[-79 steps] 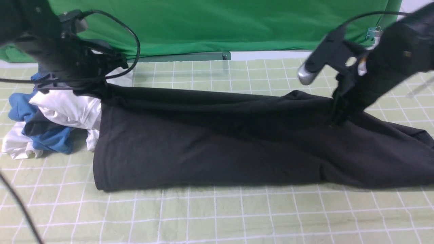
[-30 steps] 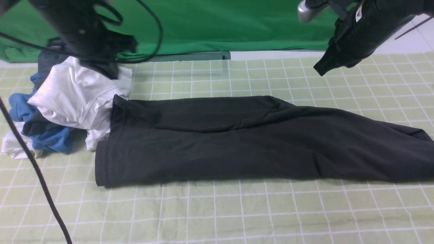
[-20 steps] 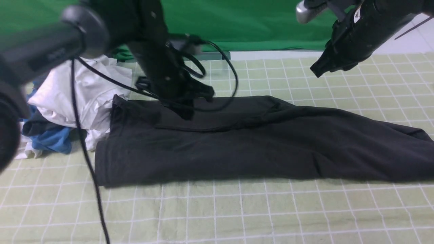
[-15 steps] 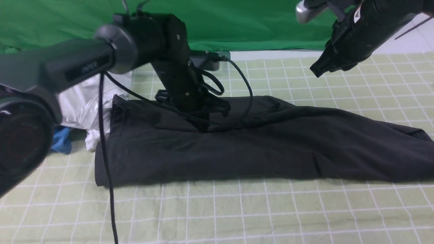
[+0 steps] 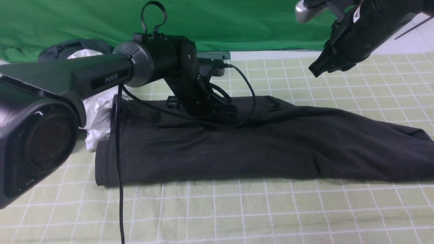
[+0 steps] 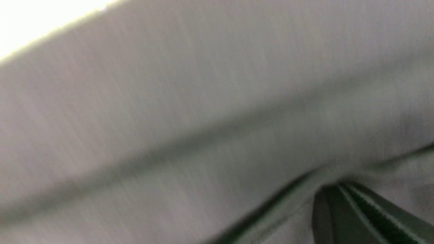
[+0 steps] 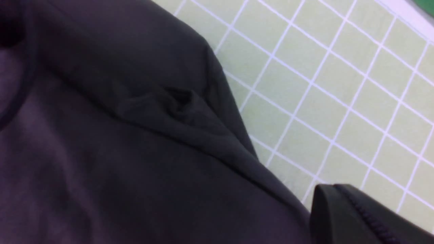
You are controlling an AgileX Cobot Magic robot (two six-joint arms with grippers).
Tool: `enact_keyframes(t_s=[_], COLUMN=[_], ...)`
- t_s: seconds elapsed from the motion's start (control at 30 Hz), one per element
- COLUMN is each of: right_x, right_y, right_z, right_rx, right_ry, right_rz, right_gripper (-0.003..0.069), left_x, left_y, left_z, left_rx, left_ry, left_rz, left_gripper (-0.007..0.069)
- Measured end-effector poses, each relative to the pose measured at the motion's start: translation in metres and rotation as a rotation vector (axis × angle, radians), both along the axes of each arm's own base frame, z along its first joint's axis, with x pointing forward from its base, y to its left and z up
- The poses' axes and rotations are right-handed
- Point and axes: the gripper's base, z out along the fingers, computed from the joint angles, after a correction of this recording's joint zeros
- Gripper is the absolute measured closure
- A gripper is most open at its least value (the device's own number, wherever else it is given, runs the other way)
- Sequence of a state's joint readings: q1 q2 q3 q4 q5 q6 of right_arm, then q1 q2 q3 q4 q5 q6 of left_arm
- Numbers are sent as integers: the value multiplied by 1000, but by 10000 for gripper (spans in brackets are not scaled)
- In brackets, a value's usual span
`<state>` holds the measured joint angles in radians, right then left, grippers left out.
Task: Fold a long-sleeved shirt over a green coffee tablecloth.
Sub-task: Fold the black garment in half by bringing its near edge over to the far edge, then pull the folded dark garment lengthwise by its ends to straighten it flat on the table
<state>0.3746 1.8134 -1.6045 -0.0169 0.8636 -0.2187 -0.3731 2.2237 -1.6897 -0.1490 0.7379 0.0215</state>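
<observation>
While R gripper point(image 5: 313, 71) hangs shut, L gripper point(image 5: 217, 113) presses shirt point(image 5: 271, 145).

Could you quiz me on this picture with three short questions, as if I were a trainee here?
1. True or false: the long-sleeved shirt lies in a long band across the green coffee tablecloth.
2. Which gripper is down at the shirt? A) the left gripper B) the right gripper C) both
3. Fill in: the heap of white clothes lies by the shirt's ____ end, as the robot sees it.

Key:
1. True. It is folded into a strip from left to right.
2. A. The left one is low on the shirt's far edge; the right one hangs shut in the air above the cloth.
3. Left.
</observation>
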Motion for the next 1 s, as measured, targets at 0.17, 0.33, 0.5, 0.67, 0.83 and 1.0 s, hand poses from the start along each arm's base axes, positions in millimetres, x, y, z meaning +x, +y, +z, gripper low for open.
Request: enact_keyframes(t_s=[0.17,0.33,0.5,0.67,0.83,1.0], right_x=[-1,-4,-5,-6,-8,-10], right_y=[2,2,2,1,0,0], right_z=[0,-2,-2,-3,-4,-5], right_rx=[33,30,27,20,11,4], right_ry=[13,45,63,78,99,124], right_rz=[-4,-8,-10,-10,-9,-10], right_gripper=[664,664,664,664,664,664], left_x=[19,33,23,4,0,21], left_y=[7,24,34,34,40,73], left_z=[0,29,60,71,47,20], left_rx=[55,120,185,165,177,177], left_ry=[-162,-178,-116,-29,25,-10], left_rz=[56,92,56,16,7,110], left_gripper=[615,613,613,613,613,613])
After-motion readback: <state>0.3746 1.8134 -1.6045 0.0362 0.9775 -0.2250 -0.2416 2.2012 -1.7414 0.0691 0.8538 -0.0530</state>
